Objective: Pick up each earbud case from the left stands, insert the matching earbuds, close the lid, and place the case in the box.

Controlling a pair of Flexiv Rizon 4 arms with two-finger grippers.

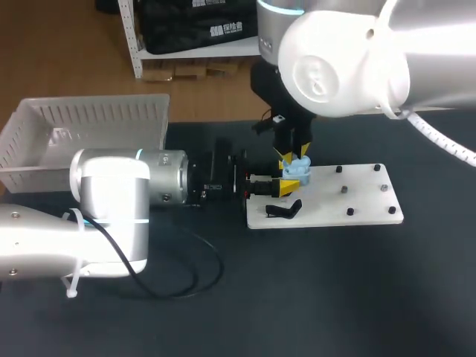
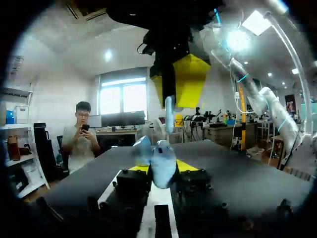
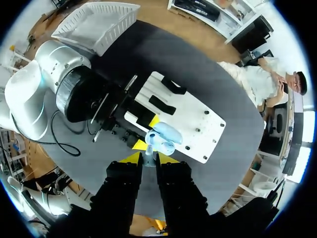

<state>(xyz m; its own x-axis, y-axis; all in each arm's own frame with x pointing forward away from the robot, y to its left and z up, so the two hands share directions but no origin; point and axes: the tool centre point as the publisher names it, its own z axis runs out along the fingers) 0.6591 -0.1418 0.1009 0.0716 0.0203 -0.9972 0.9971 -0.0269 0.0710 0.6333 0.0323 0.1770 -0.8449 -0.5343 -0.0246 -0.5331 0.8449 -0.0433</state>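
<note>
A light-blue earbud case (image 1: 299, 169) with its lid open is held over the left end of the white stand board (image 1: 357, 208). My left gripper (image 1: 287, 186) comes in level from the left and is shut on the case (image 2: 159, 161), one yellow tip on each side. My right gripper (image 1: 294, 158) hangs straight above the case, shut on a small pale earbud (image 2: 169, 113) whose stem points down at the open case. In the right wrist view the earbud (image 3: 148, 157) sits between my fingertips, just above the case (image 3: 163, 136).
A black stand (image 1: 285, 210) lies on the board under the left gripper, with small black pegs (image 1: 345, 190) further right. The white slatted box (image 1: 82, 134) stands at the far left. A black cable (image 1: 190, 271) loops on the dark table beside my left arm.
</note>
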